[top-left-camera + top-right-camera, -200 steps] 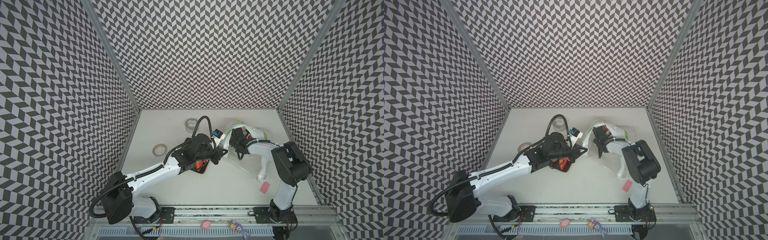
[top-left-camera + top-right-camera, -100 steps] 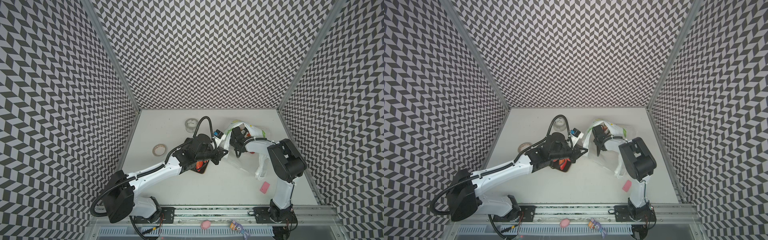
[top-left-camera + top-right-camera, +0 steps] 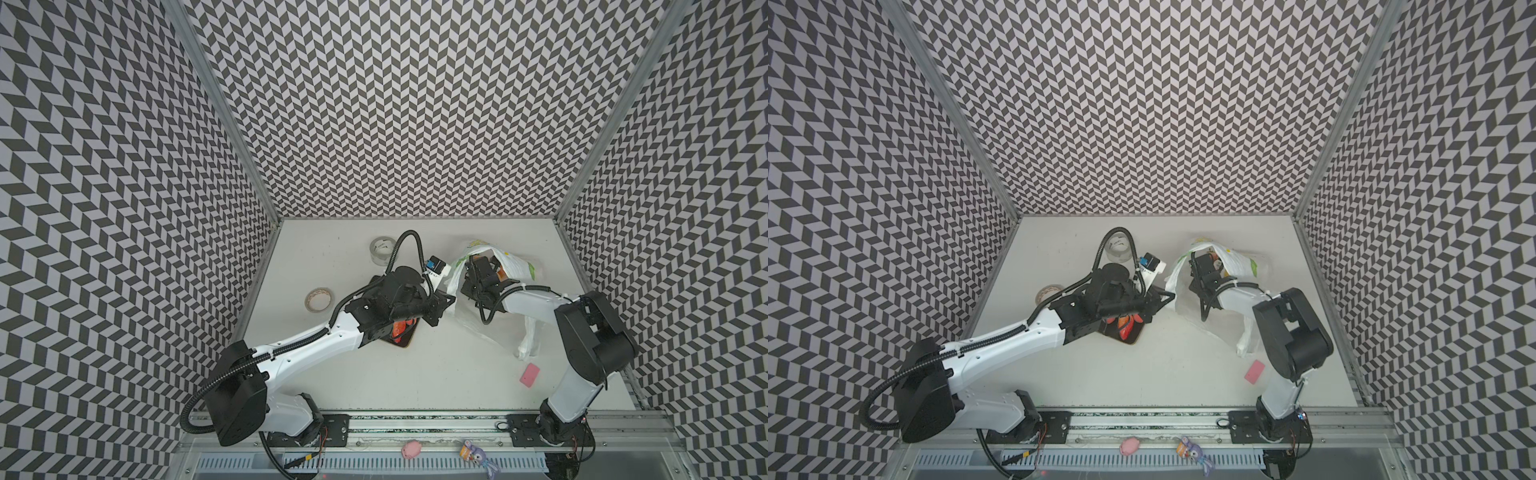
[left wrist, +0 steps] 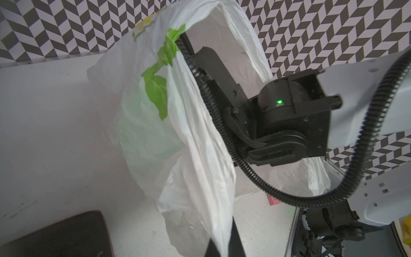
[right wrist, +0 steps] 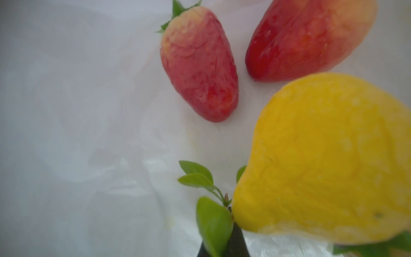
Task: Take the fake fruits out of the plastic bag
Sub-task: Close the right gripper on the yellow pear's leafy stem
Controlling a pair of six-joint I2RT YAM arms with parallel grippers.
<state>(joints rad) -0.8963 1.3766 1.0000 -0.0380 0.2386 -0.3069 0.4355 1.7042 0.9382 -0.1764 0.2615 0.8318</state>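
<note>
Right wrist view: right gripper (image 5: pixel 222 244) is inside the plastic bag (image 5: pixel 77 133), jaws closed to one black tip right at the leafy sprig (image 5: pixel 211 222) of the yellow lemon (image 5: pixel 329 160). A leaf laps over the tip; can't tell if it's pinched. Also on the bag's floor, apart from ea. other: a strawberry (image 5: pixel 200 66) and a red-orange fruit (image 5: pixel 307 40). Left wrist view: left gripper (image 4: pixel 223 244) clamped on the bag's rim, holding the mouth up w/ the right arm (image 4: pixel 289 115) reaching in. Both top views: bag (image 3: pixel 515 268) (image 3: pixel 1239 262) sits at back right of the table (image 3: pixel 374 374).
</note>
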